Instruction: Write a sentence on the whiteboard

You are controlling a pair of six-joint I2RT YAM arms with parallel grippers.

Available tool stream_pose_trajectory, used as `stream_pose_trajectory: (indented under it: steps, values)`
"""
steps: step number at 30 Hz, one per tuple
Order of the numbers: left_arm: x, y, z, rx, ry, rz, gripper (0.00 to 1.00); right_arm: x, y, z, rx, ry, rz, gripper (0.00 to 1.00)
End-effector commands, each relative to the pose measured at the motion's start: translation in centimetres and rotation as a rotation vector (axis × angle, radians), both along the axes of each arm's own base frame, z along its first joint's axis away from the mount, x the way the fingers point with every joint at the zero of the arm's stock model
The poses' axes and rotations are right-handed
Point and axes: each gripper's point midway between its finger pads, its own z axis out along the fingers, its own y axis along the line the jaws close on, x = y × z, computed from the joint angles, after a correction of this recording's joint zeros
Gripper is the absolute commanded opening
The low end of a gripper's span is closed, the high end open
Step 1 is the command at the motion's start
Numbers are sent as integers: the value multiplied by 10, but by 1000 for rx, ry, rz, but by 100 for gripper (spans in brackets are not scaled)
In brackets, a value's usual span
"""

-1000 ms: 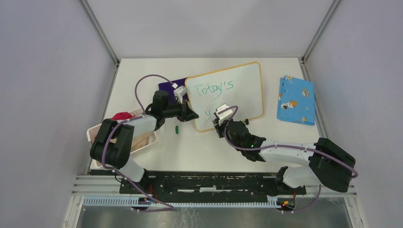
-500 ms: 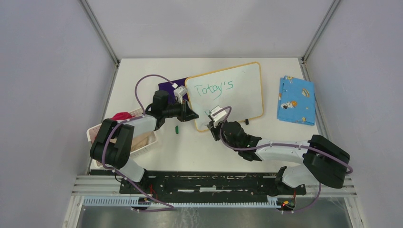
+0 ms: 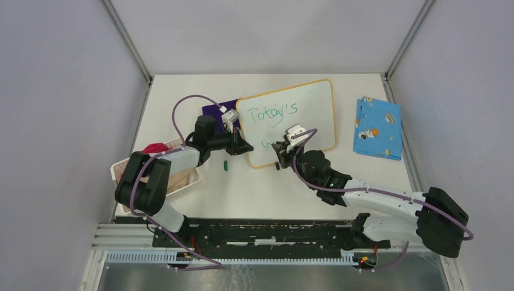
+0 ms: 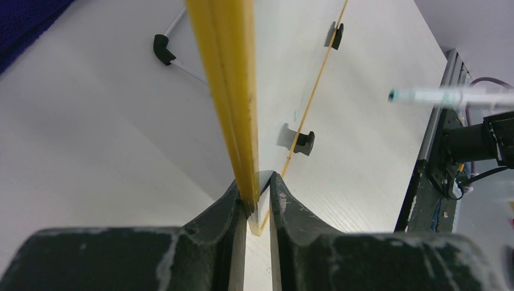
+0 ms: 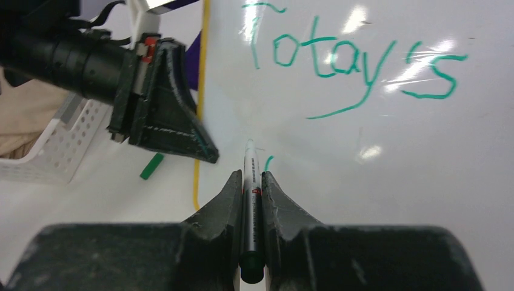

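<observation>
Whiteboard upper centre of top view, both grippers occupied.
Left gripper (image 4: 257,197) pinched tight on the whiteboard (image 3: 309,103) at its orange frame edge. Right gripper (image 5: 250,182) clamped around a marker (image 5: 250,159), tip beside a short green stroke beneath the sentence (image 5: 351,60), lower centre of wrist view.

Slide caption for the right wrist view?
Right claw holds a marker at the whiteboard below green writing; left claw clamps the frame.

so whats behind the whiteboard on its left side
A dark purple cloth shows past the left edge of the whiteboard; the rest of it is covered by the board.
</observation>
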Motion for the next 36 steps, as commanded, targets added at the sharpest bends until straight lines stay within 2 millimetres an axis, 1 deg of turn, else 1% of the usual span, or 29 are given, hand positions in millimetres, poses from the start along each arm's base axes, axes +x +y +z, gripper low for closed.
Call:
stream_pose_trajectory:
  steps: [1,4,6,10,15,25,27,32,36]
  values:
    - [15,10,-14,98,-63,45,2,20,-33,2,-1,-9,-127,0]
    - [15,10,-14,98,-62,45,2,24,-37,-2,1,-2,-134,0]
    - [15,10,-14,98,-61,45,2,22,-32,-3,5,3,-106,0]
    - [14,10,-15,101,-60,45,2,14,-18,-11,20,32,-31,0]
    - [14,10,-16,102,-57,43,2,5,-11,-23,13,50,13,0]
    - [14,10,-17,103,-55,44,2,9,-7,-30,-9,65,3,0]
    - [14,10,-16,102,-57,43,2,11,-9,-30,-10,63,-10,0]
    - [14,10,-16,103,-57,44,2,18,-22,-16,5,20,-85,0]
    - [14,10,-16,103,-56,43,2,24,-23,-5,7,-3,-102,0]
